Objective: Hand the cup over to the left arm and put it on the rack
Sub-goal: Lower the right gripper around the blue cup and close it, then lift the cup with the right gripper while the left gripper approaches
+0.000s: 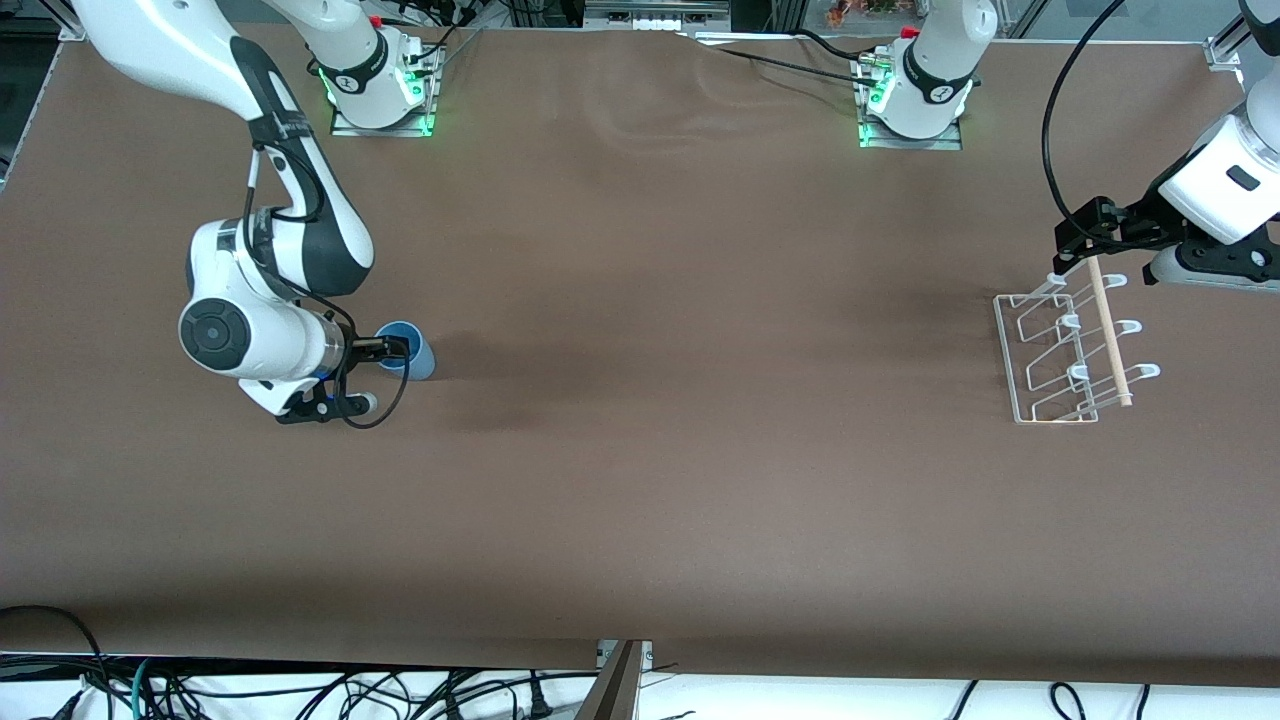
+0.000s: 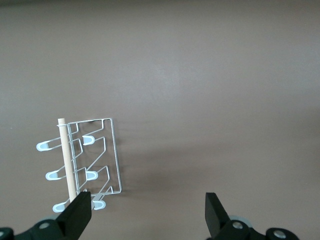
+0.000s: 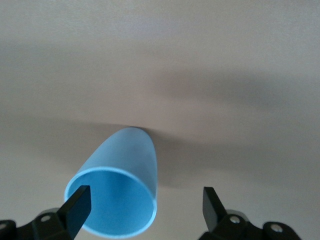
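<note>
The light-blue cup [image 1: 418, 362] stands on the brown table toward the right arm's end, mouth up. My right gripper [image 1: 393, 349] is open at the cup's rim. In the right wrist view the cup [image 3: 120, 170] sits between the open fingers [image 3: 77, 206], close against one of them and well apart from its mate. The white wire rack [image 1: 1050, 365] with its wooden dowel [image 1: 1110, 330] lies toward the left arm's end. My left gripper [image 1: 1075, 240] is open and empty, up in the air over the rack's edge nearest the bases. The rack also shows in the left wrist view [image 2: 95, 155], past the open gripper [image 2: 147, 212].
The brown table cloth [image 1: 680, 400] covers the whole table. The two arm bases [image 1: 380, 90] stand on plates along the edge farthest from the front camera. Cables lie off the table's nearest edge.
</note>
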Motion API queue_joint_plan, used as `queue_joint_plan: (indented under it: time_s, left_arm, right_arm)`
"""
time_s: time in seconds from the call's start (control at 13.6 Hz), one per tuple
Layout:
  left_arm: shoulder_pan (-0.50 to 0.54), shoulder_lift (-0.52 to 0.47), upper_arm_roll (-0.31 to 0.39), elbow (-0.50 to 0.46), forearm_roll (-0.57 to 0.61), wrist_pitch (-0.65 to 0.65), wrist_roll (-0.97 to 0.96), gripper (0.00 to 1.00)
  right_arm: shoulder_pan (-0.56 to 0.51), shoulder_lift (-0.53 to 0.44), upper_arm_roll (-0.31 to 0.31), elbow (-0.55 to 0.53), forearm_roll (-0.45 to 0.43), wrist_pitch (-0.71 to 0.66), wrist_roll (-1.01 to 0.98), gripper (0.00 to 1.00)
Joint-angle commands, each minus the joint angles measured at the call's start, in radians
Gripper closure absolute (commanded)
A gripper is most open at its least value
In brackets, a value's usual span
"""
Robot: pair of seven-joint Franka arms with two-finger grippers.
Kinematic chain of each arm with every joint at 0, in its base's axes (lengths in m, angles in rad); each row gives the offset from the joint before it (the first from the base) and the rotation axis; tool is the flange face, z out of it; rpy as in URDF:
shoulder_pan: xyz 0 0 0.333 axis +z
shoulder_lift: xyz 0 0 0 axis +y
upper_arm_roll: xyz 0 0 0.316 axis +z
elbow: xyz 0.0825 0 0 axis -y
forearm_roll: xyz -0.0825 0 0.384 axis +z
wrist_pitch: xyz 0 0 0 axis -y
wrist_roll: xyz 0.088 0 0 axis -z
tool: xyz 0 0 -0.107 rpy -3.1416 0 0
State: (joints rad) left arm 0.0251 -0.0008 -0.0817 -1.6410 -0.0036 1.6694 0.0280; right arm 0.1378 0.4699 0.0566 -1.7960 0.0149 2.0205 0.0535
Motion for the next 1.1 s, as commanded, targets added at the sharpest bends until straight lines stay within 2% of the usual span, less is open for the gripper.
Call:
queue_joint_plan:
  time_s: [0.0,0.07,0.15,0.44,0.51,0.88,1.03]
  left_arm:
    - [0.006,0.018,-0.007,0.036,0.014,-0.022,0.007,0.0]
    - [0.006,0.016,-0.007,0.035,0.014,-0.023,0.007,0.0]
    - [0.006,0.018,-0.007,0.036,0.014,-0.022,0.007,0.0]
    - [0.006,0.016,-0.007,0.036,0.014,-0.023,0.007,0.0]
    - [0.006,0.018,-0.007,0.036,0.014,-0.022,0.006,0.0]
    - [0.006,0.018,-0.007,0.036,0.013,-0.022,-0.002,0.0]
    - [-0.002,0.025,-0.01,0.036,0.011,-0.023,0.006,0.0]
  right_arm:
    - [0.002,0.019,0.0,0.01,-0.019,0.01,-0.014,0.02]
    - [0.003,0.03,0.0,0.01,-0.019,0.01,-0.014,0.09]
    - [0.003,0.041,0.0,0.009,-0.019,0.01,-0.014,0.2]
    - [0.003,0.049,0.0,0.01,-0.019,0.01,-0.014,0.97]
    - [0.003,0.049,0.0,0.01,-0.018,0.012,-0.012,1.0]
    - [0.006,0.042,0.003,0.017,-0.006,-0.002,-0.006,1.0]
    - [0.031,0.041,0.008,0.077,0.023,-0.115,0.044,1.0]
